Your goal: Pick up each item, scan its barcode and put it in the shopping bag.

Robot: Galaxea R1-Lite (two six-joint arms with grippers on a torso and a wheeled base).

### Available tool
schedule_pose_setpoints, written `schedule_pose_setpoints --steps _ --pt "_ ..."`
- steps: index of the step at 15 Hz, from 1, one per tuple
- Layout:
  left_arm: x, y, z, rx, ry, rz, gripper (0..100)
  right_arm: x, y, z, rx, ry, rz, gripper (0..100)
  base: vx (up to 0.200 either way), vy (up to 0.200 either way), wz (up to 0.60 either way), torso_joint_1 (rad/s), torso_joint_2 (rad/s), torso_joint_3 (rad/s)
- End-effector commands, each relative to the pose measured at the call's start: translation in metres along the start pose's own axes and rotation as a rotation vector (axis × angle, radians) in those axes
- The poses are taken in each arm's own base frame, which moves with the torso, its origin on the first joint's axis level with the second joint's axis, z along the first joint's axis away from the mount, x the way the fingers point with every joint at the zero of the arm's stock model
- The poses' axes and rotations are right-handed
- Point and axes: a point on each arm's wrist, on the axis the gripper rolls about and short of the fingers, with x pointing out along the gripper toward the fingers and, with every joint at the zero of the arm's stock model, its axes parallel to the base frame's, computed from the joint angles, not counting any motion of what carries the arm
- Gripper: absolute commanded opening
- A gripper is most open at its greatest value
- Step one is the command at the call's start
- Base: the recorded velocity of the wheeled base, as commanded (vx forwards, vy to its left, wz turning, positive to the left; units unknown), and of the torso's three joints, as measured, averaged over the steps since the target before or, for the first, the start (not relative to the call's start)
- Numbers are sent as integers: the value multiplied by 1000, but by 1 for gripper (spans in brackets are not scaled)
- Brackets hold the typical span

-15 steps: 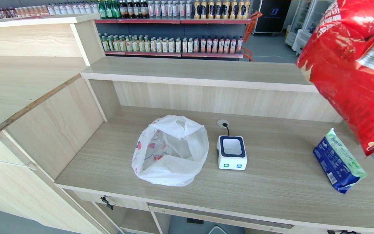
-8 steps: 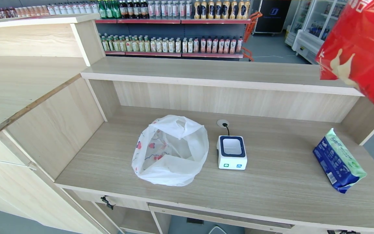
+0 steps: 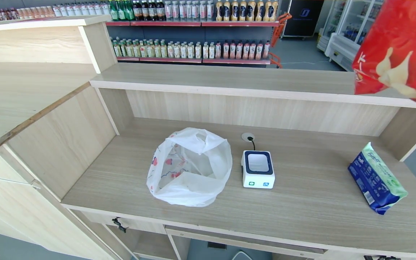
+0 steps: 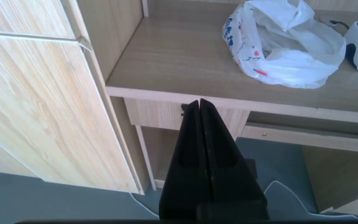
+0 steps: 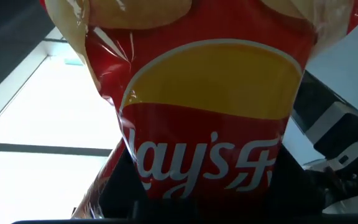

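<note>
Chips sat nearest: the red chip bag [image 3: 403,47] hung high at the head view's 2 o'clock, above the right end of the tabletop [image 3: 302,206], clamped in the right end effector [image 5: 204,202]. Lower down, the left end effector [image 4: 199,107] hung out in front of the tabletop's left front corner, its tips pressed together. On the tabletop, a blue-and-green tissue pack [image 3: 377,180] lay at 4 o'clock near the right end. Toward the middle sat the white shopping bag [image 3: 190,168], mouth open, with the scanner [image 3: 258,169] just beside it at its 3 o'clock. Bottle shelves [image 3: 193,50] stood far behind at 12 o'clock.
</note>
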Motion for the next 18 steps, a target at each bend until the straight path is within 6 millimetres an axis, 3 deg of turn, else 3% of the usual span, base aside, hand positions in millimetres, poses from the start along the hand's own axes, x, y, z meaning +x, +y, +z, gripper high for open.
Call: schedule_pose_setpoints --steps 1,5,9,18 --pt "0 0 0 0 1 0 0 2 1 -4 31 36 38 0 0 0 0 0 0 0" --pt "0 0 0 0 1 0 0 8 4 -15 81 77 50 0 0 0 0 0 0 0" --pt "0 0 0 0 1 1 0 17 15 -40 130 153 70 0 0 0 0 0 0 0" --pt "0 0 0 0 1 1 0 21 4 -31 101 168 77 0 0 0 0 0 0 0"
